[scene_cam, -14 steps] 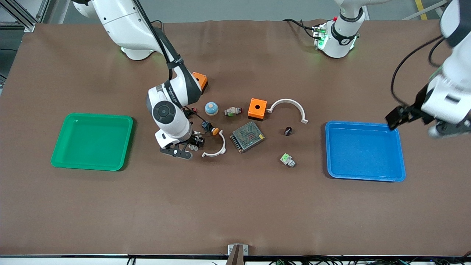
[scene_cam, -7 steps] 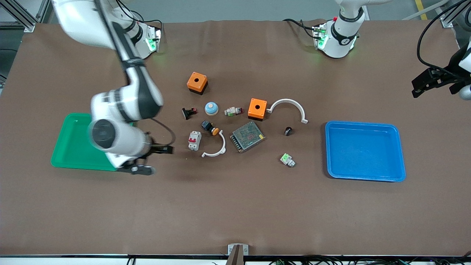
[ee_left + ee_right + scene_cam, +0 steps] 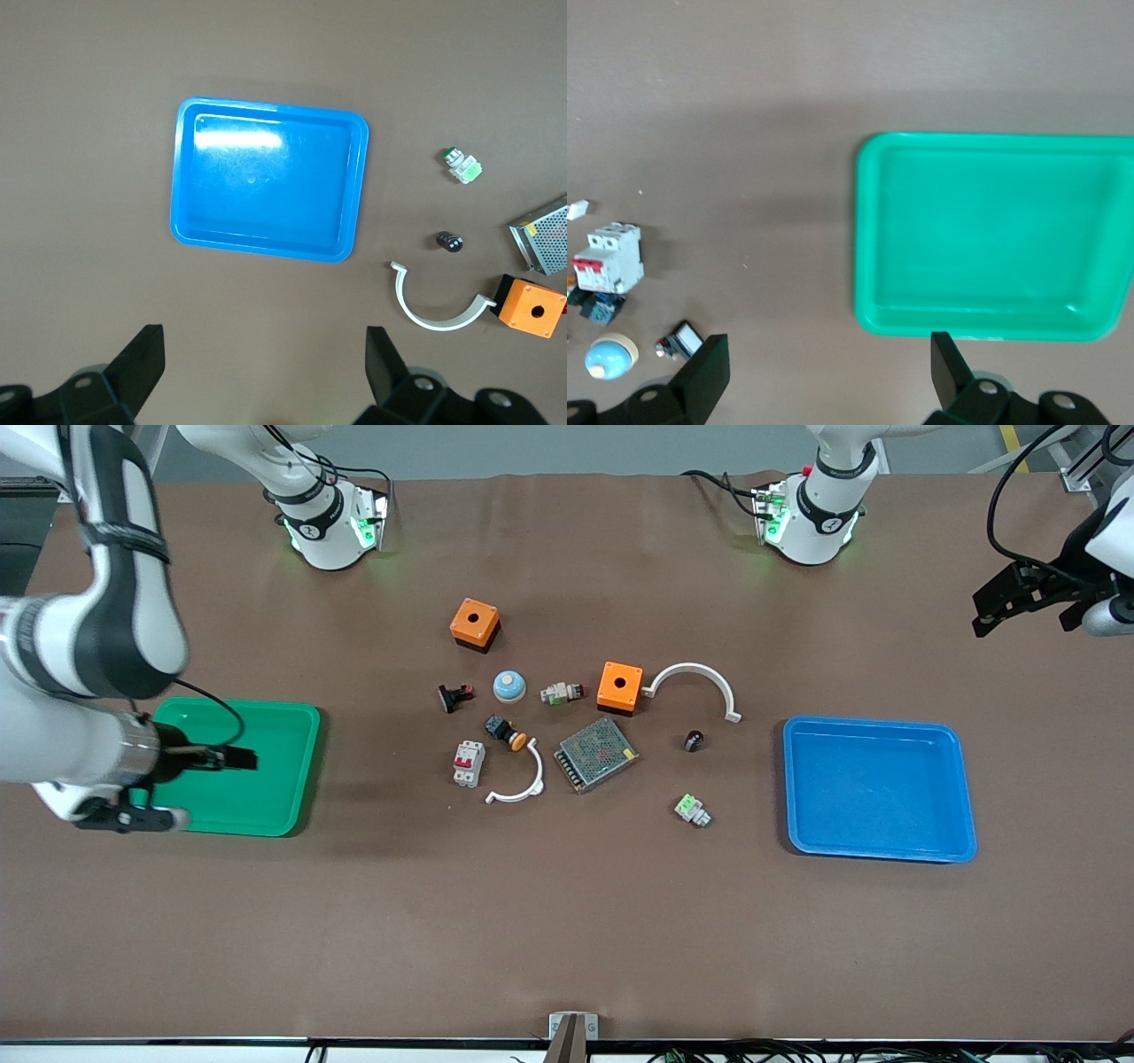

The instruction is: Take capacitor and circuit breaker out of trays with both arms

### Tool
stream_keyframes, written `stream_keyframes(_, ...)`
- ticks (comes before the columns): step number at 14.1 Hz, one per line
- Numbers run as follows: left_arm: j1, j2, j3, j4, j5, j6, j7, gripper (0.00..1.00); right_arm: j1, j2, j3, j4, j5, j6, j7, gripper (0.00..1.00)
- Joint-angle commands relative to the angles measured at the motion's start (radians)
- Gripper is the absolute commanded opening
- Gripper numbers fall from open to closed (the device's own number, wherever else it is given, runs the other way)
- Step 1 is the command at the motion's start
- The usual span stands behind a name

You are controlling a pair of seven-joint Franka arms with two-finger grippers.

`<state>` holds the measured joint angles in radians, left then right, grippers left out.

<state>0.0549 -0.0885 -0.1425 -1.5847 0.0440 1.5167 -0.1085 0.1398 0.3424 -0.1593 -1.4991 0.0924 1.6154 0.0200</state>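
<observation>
The breaker (image 3: 469, 763), a white block with red levers, lies on the table beside a white arc piece; it also shows in the right wrist view (image 3: 607, 258). The capacitor (image 3: 694, 740), a tiny black cylinder, lies between the mesh-covered box and the blue tray (image 3: 877, 724); it also shows in the left wrist view (image 3: 449, 241). My right gripper (image 3: 220, 788) is open and empty over the green tray (image 3: 221, 708), its own view (image 3: 829, 367) showing bare table between the fingers. My left gripper (image 3: 1019, 598) is open and empty (image 3: 264, 372), high over the table's edge at the left arm's end.
Two orange boxes (image 3: 475, 623) (image 3: 619, 685), two white arcs (image 3: 695, 684) (image 3: 518, 779), a mesh-covered box (image 3: 596, 754), a blue dome (image 3: 509, 685), white-and-green connectors (image 3: 692, 810) (image 3: 562, 692), an orange-capped button (image 3: 505, 732) and a black-and-red switch (image 3: 454, 696) crowd the middle.
My right gripper has swung from the breaker to over the green tray; the breaker stays on the table. My left gripper has moved from beside the blue tray toward the table's edge.
</observation>
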Motion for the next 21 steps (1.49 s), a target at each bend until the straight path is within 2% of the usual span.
stream_keyframes(1,0.006,-0.025,-0.029,-0.037,-0.018,0.000,-0.008,1.00,-0.032,-0.058,0.024,-0.010,-0.033,-0.031,0.001,1.00)
stream_keyframes(4,0.005,-0.027,-0.034,-0.035,-0.018,-0.001,-0.008,1.00,-0.081,-0.043,0.026,0.124,-0.026,-0.074,0.005,1.00)
stream_keyframes(8,0.010,-0.031,-0.043,-0.034,-0.018,-0.003,-0.007,1.00,-0.086,-0.045,0.026,0.158,-0.031,-0.066,0.018,1.00)
stream_keyframes(13,0.011,-0.027,-0.043,-0.029,-0.019,-0.004,-0.005,1.00,-0.109,-0.057,0.026,0.132,-0.031,-0.089,0.005,1.00)
stream_keyframes(21,0.011,-0.027,-0.042,-0.031,-0.019,-0.004,-0.003,1.00,-0.117,-0.209,0.033,-0.001,-0.045,-0.088,0.005,1.00)
